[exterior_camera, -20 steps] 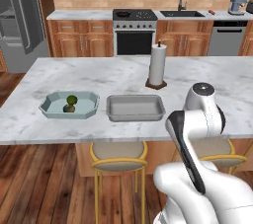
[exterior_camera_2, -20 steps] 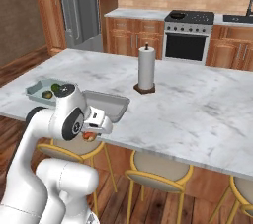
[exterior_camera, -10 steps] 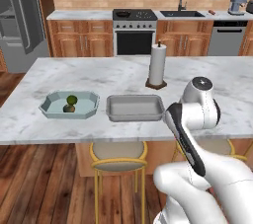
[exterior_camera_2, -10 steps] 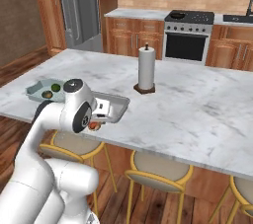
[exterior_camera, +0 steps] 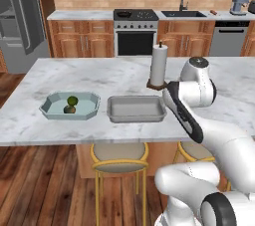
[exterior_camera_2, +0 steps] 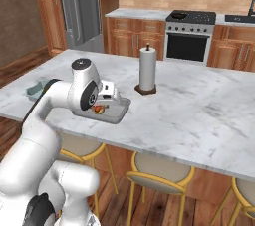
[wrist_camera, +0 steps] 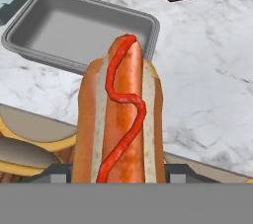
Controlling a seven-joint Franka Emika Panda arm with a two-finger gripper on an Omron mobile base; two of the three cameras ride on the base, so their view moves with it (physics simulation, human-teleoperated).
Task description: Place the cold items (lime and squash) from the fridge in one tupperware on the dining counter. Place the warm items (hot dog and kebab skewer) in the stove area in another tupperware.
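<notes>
Hot dog (wrist_camera: 120, 114) is gripped by the gripper (wrist_camera: 118, 171), near the counter's front edge; the grey tupperware (wrist_camera: 29, 16) waits empty, kebab skewer remaining.

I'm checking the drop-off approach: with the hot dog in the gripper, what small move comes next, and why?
Probably ease the gripper forward over the grey tupperware: the hot dog is held short of its near rim, and the tray is empty.

tupperware (exterior_camera: 136, 109) 2 | hot dog (wrist_camera: 120, 119) 1 | paper towel roll (exterior_camera: 158, 65) 1 | stools (exterior_camera: 118, 154) 3
</notes>
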